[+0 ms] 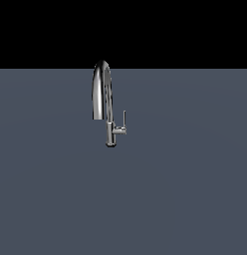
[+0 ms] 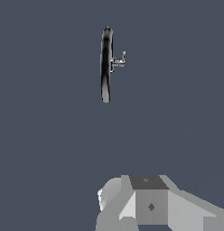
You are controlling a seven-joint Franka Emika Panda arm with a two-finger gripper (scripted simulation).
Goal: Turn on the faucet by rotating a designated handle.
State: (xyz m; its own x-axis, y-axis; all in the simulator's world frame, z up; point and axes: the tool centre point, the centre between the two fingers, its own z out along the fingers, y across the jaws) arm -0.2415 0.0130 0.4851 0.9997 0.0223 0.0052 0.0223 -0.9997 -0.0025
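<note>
The chrome gooseneck faucet point(image 1: 110, 130) stands upright on the flat grey surface point(image 1: 185, 189), its arched spout curving toward the exterior view's left. The handle point(image 1: 123, 122), a thin L-shaped lever, sticks out from the stem on the exterior view's right with its slim rod upright. My arm does not show in the exterior view. In the wrist view the faucet point(image 2: 106, 63) is seen from above, far off, with the handle point(image 2: 119, 61) beside it. Only grey blocky parts of my gripper point(image 2: 149, 203) show at the picture's edge, well apart from the faucet. The fingertips are not visible.
The grey surface extends around the faucet on all sides, with a black background behind it in the exterior view. No other objects show.
</note>
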